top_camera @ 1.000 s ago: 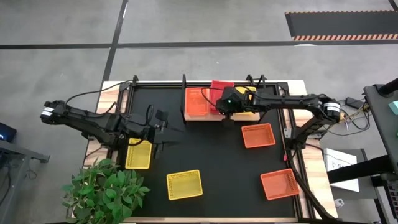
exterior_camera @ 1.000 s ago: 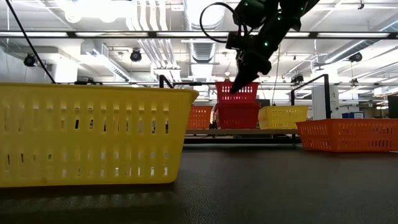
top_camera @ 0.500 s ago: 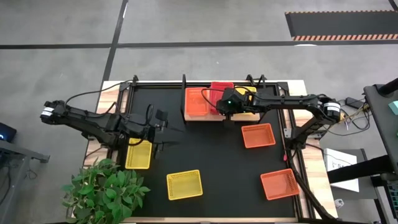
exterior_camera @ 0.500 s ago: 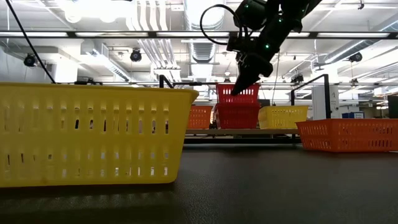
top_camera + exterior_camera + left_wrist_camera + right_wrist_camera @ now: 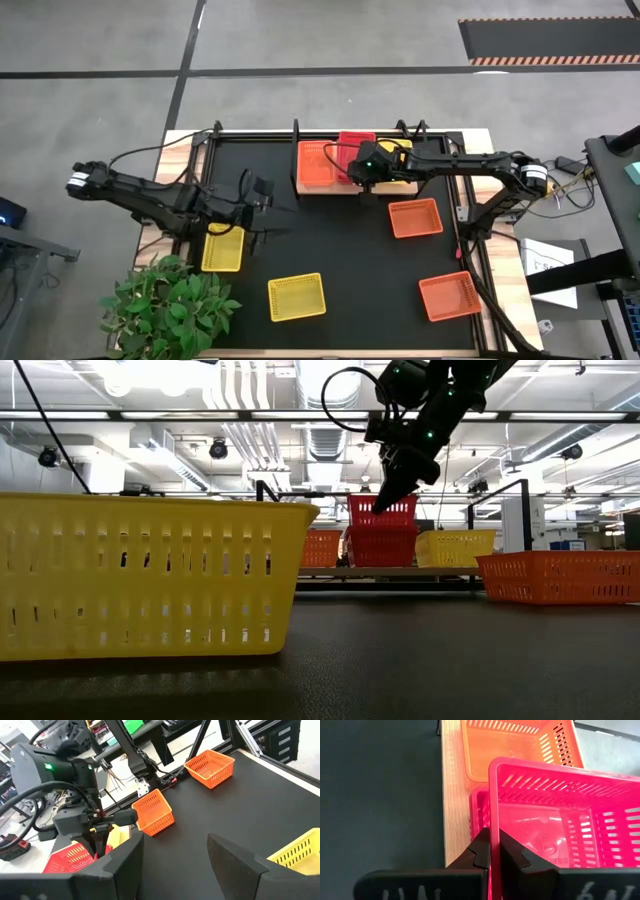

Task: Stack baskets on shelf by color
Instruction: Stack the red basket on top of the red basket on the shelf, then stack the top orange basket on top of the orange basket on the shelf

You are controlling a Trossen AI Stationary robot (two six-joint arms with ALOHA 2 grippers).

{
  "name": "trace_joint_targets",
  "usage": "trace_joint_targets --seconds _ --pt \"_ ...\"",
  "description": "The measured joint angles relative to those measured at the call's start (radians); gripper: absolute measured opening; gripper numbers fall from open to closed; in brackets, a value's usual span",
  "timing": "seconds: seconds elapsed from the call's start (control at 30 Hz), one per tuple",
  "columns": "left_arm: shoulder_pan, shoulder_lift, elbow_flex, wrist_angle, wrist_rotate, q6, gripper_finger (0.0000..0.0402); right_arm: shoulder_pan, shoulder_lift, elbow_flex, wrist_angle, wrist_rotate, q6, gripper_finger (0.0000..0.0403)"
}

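Note:
My right gripper (image 5: 361,172) is shut on a red-pink basket (image 5: 356,146) over the wooden shelf (image 5: 452,795), directly above a second red-pink basket (image 5: 382,546). On the shelf, an orange basket (image 5: 317,163) stands to their left and a yellow one (image 5: 455,547) to their right. My left gripper (image 5: 262,208) hangs open at the table's left, beside a yellow basket (image 5: 222,248) and touching nothing. Another yellow basket (image 5: 296,296) and two orange baskets (image 5: 415,217) (image 5: 450,296) rest on the black mat. My right gripper pinches the upper red-pink basket's near wall at its rim (image 5: 493,832), one finger (image 5: 517,857) inside the basket and one outside. It comes slanting down from the right. The basket is roughly level above the lower red-pink one; whether it rests on it I cannot tell.
Black metal uprights (image 5: 296,130) rise at the shelf's ends. A potted green plant (image 5: 170,305) stands at the near left corner. The middle of the black mat (image 5: 330,235) holds nothing. Cables and equipment lie off the table's right side.

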Motion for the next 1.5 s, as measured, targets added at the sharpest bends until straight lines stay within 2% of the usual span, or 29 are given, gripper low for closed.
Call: trace_joint_targets --seconds 0.27,0.5,0.63,0.8,1.07,1.3,1.5 --pt "0.000 0.010 0.000 0.010 0.000 -0.001 0.0203 0.000 0.000 0.000 0.000 0.002 -0.003 0.0017" --pt "0.000 0.015 0.000 0.014 0.000 -0.024 0.0203 0.000 0.000 0.002 -0.007 0.004 -0.003 0.0077" --pt "0.000 0.037 -0.006 0.034 0.001 -0.051 0.0203 0.000 -0.004 0.050 -0.059 0.004 0.017 0.0113" --pt "0.000 0.053 -0.012 0.059 0.003 -0.062 0.0203 0.014 -0.026 0.121 -0.169 -0.005 0.080 0.0133" --pt "-0.001 0.056 -0.042 0.108 0.004 -0.157 0.0203 0.144 -0.143 0.068 -0.201 -0.057 0.195 0.0105" --pt "-0.004 0.056 -0.100 0.219 0.009 -0.191 0.0203 0.330 -0.221 -0.082 -0.017 -0.057 0.301 0.0069" --pt "-0.005 0.057 -0.125 0.245 0.009 -0.292 0.0203 0.440 -0.223 -0.118 -0.025 -0.049 0.444 0.0046"
